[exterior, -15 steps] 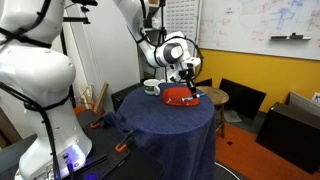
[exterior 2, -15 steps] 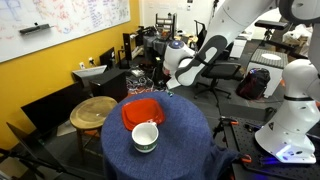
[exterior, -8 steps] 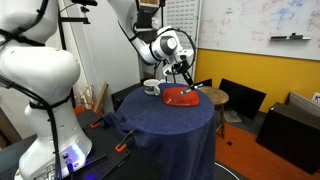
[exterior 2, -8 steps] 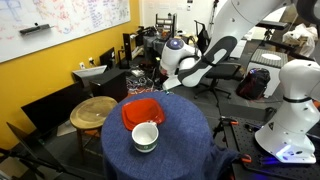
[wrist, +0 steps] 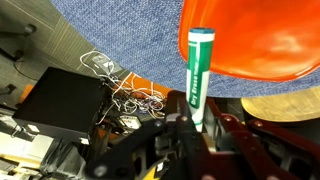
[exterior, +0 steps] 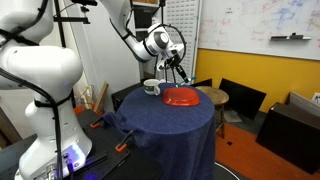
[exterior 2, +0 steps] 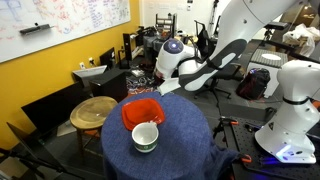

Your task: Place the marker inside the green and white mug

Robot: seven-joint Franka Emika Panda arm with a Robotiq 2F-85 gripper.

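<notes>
My gripper (wrist: 197, 126) is shut on the marker (wrist: 200, 70), a thin teal-green pen with a white label that sticks out from between the fingers. In an exterior view the gripper (exterior: 172, 64) holds the marker (exterior: 180, 73) in the air above the table, near the edge of the red plate. The green and white mug (exterior: 151, 87) stands upright on the blue cloth next to the plate; it also shows at the table's near side (exterior 2: 145, 137). The gripper (exterior 2: 163, 80) hangs beyond the plate there.
A flat red plate (exterior: 181, 97) (exterior 2: 141, 111) (wrist: 260, 40) lies on the round table covered by blue cloth (exterior: 165, 125). A round wooden stool (exterior 2: 93, 112) stands beside the table. Cables and a black box (wrist: 60, 100) lie on the floor.
The gripper has risen from just above the red plate and moved toward the mug, still holding the marker. Mug and plate have not moved.
</notes>
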